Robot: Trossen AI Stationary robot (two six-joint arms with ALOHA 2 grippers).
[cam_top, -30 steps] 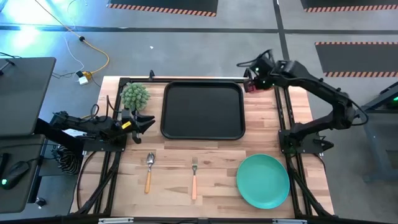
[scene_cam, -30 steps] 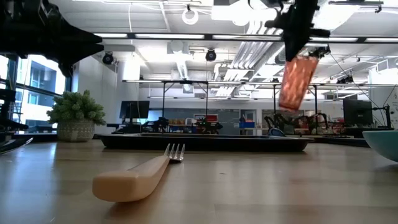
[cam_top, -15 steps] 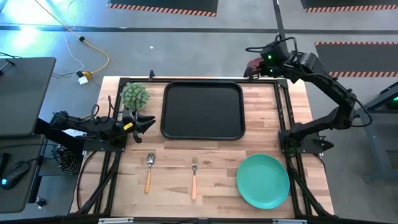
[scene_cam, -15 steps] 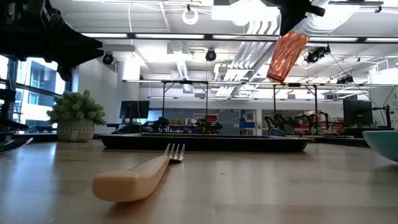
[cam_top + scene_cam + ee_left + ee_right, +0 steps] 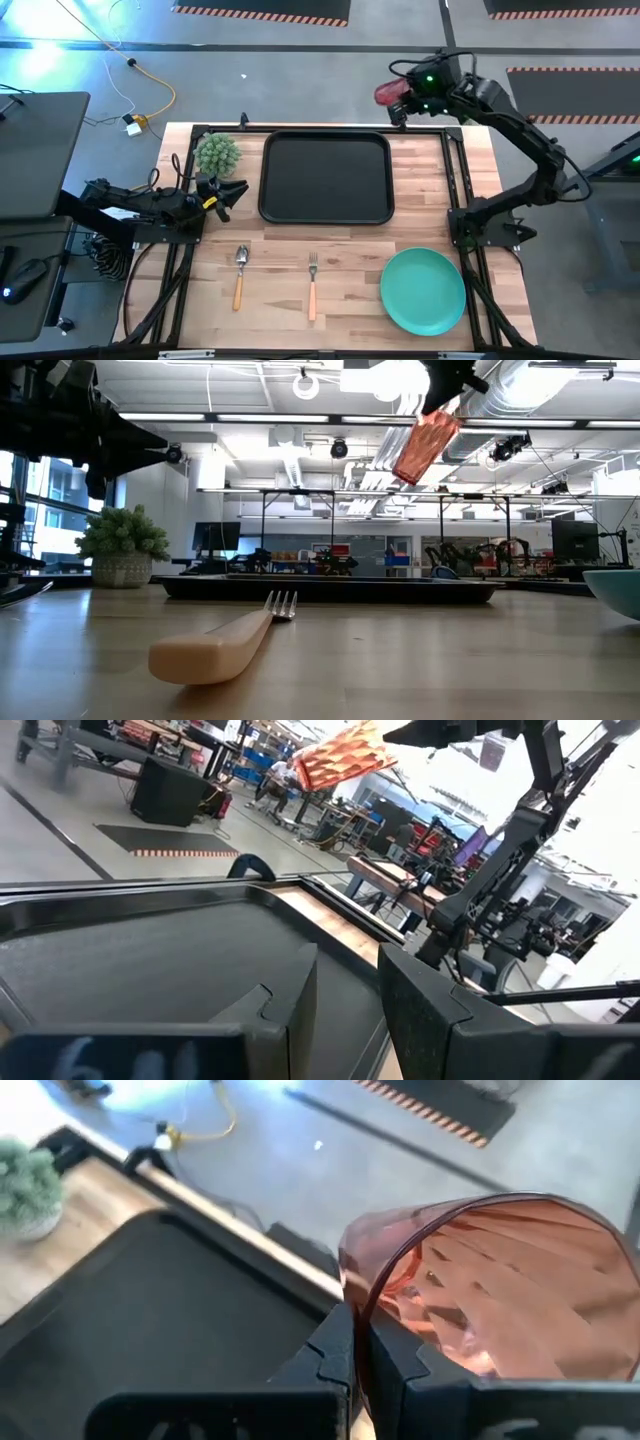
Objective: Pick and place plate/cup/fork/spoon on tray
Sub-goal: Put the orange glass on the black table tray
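Observation:
The red translucent cup hangs high over the table's far edge, beyond the far right corner of the black tray, with my right gripper shut on it. The low view shows the cup tilted. The teal plate lies flat at the near right. The fork and the spoon lie flat in front of the tray. My left gripper waits level at the tray's left side, open with nothing between its fingers. My right gripper pinches the cup's wall at the rim, with one finger inside the cup and one outside. The fingers come slanting down from the table's right. The cup is lifted clear of everything and sits tilted, its mouth toward the wrist camera.
A small spiky green plant in a pot stands at the tray's far left corner, close to my left gripper. Black frame rails run along the table's left, right and far edges. Bare wood lies between the tray and the cutlery.
My right gripper has risen and gone toward the table's far edge and a little to the left, rolling its wrist. The cup went up with it and now tips further the same way. My left gripper has rolled slightly in place.

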